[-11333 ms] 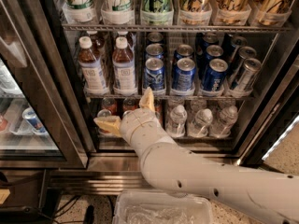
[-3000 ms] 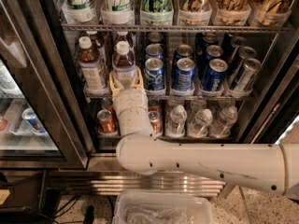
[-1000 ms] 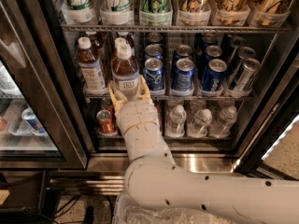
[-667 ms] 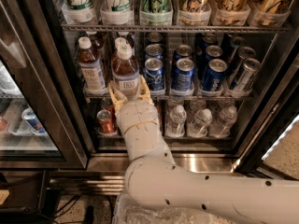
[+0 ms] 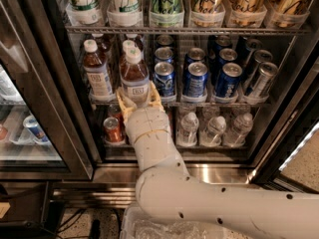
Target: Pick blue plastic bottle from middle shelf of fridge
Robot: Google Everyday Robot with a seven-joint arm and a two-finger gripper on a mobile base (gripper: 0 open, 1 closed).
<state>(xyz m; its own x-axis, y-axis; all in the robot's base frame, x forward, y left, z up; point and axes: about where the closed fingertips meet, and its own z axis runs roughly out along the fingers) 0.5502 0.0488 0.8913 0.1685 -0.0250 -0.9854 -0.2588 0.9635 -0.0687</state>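
The blue plastic bottle (image 5: 135, 78) has a white cap, brown drink and a pale blue label. It is held just in front of the left of the middle shelf (image 5: 214, 102) of the fridge (image 5: 47, 78). My gripper (image 5: 138, 99) reaches up from below, and its tan fingers (image 5: 123, 103) are shut on the bottle's lower part, one on each side. A similar bottle (image 5: 96, 71) with a whiter label stands just to the left. Another white cap (image 5: 128, 45) shows behind the held bottle.
Several blue cans (image 5: 195, 78) fill the right of the middle shelf. Tall cans (image 5: 164, 1) stand on the rack above. An orange can (image 5: 112, 129) and water bottles (image 5: 214, 129) sit on the rack below. A glass door (image 5: 22, 118) is at left. Crinkled clear plastic (image 5: 164, 228) lies under my arm.
Over the earlier frames my gripper rose from the lower rack and closed around the bottle's base. In the last second nothing visibly moved.
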